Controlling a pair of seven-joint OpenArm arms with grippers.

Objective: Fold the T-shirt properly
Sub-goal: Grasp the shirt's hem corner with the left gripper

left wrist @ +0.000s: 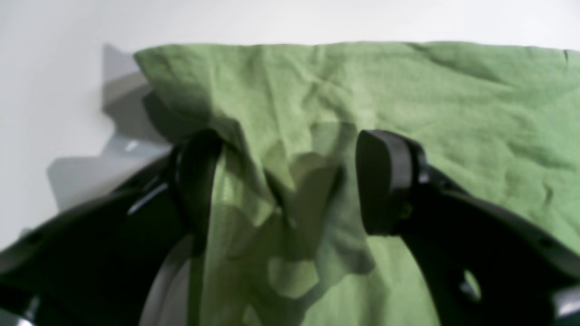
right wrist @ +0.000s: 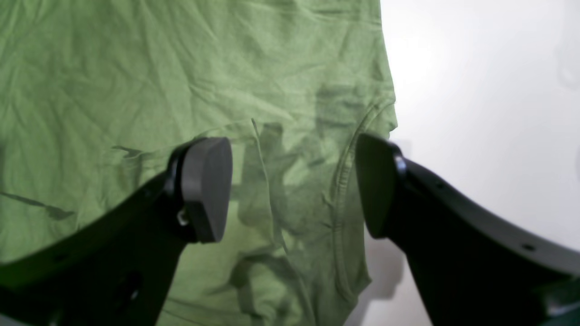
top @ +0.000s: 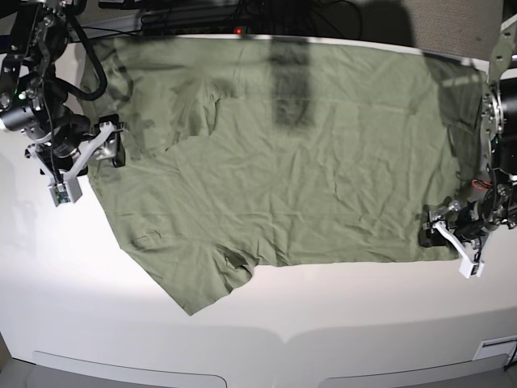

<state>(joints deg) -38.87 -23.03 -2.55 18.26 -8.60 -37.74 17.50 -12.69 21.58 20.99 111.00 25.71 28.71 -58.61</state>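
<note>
shirt axis: I see T-shirt (top: 283,162) long axis running left-right across desk (top: 266,323).
left end effector (left wrist: 290,181): wide, empty, over hem corner.
right end effector (right wrist: 294,190): wide, empty, over collar edge.

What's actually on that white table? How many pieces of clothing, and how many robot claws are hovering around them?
Clothing: 1, the green T-shirt, spread flat on the table.
Robot claws: 2, the left gripper at the shirt's bottom corner and the right gripper at its neck end, both open.
Total: 3 things.
</note>
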